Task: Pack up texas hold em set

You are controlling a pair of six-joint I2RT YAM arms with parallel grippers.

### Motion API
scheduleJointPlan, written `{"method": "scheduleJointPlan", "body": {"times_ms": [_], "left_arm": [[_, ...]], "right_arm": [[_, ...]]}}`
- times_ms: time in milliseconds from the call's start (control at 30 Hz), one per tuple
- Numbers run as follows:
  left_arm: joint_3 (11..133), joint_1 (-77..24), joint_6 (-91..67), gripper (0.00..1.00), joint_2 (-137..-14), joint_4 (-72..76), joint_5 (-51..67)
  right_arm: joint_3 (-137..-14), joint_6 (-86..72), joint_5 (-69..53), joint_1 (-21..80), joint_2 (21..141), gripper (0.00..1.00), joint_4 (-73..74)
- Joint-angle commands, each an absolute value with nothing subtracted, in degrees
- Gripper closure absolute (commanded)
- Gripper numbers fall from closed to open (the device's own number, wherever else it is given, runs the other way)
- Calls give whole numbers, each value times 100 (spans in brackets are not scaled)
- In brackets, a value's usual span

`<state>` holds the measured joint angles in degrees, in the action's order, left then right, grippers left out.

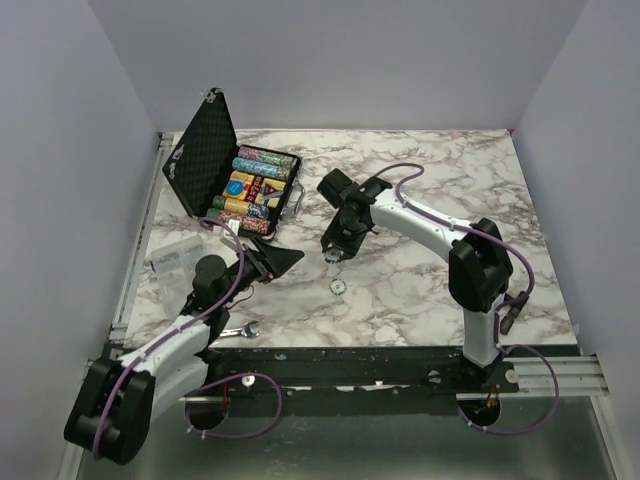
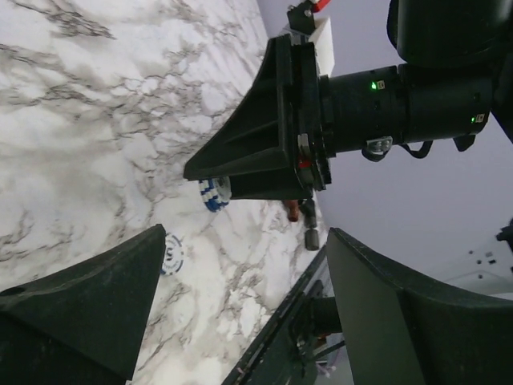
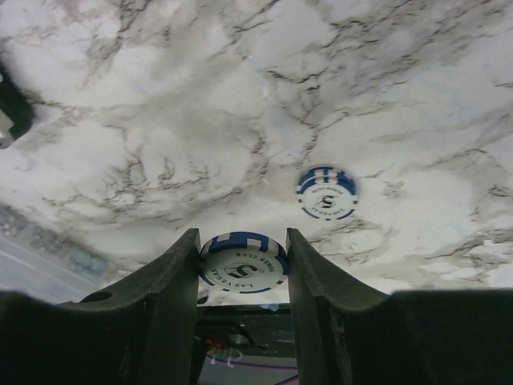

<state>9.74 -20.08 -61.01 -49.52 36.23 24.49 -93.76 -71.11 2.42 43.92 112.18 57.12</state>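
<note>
Pinched between the fingers of the right gripper [image 3: 243,241]: 1 blue-and-white held chip [image 3: 243,263], low over the marble table [image 3: 160,120]. Lying flat on the marble just beside it, a matching 2nd chip [image 3: 326,192]. Spread wide to the left, the left gripper [image 2: 248,241], with nothing between its fingers. Standing open at the far left of the table, the black case [image 1: 200,152], with rows of coloured chips [image 1: 255,185] inside. Near the left arm, a silver wrench [image 1: 238,331] and possibly a clear plastic bag [image 1: 172,258].
</note>
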Motion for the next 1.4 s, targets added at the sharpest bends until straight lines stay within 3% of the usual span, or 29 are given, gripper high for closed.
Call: {"method": "scheduleJointPlan", "body": {"times_ms": [0, 167, 467, 700, 867, 1133, 1367], "left_arm": [[889, -2167, -6478, 25, -6000, 6094, 2835], [940, -2258, -6626, 35, -7190, 7491, 2988], [1014, -2493, -7051, 36, -8750, 9073, 2869], [1074, -2680, -6695, 35, -8553, 8212, 2552], [1038, -2715, -6758, 40, -8647, 8238, 2354], [1161, -2825, -6337, 28, -8017, 6846, 1863], [1318, -2839, -6554, 36, -8234, 6736, 1823]], "right_arm": [[-9807, -7287, -205, 4410, 11513, 99, 5776], [-10002, -7413, -171, 4412, 11602, 99, 5848], [-10204, -7536, -84, 4412, 11732, 99, 5944], [-10199, -7616, -188, 4416, 11749, 99, 5858], [-10205, -7668, -98, 4412, 11674, 99, 5869], [-10244, -7669, -165, 4412, 11646, 99, 5854], [-10204, -7715, -272, 4412, 11609, 99, 5747]]}}
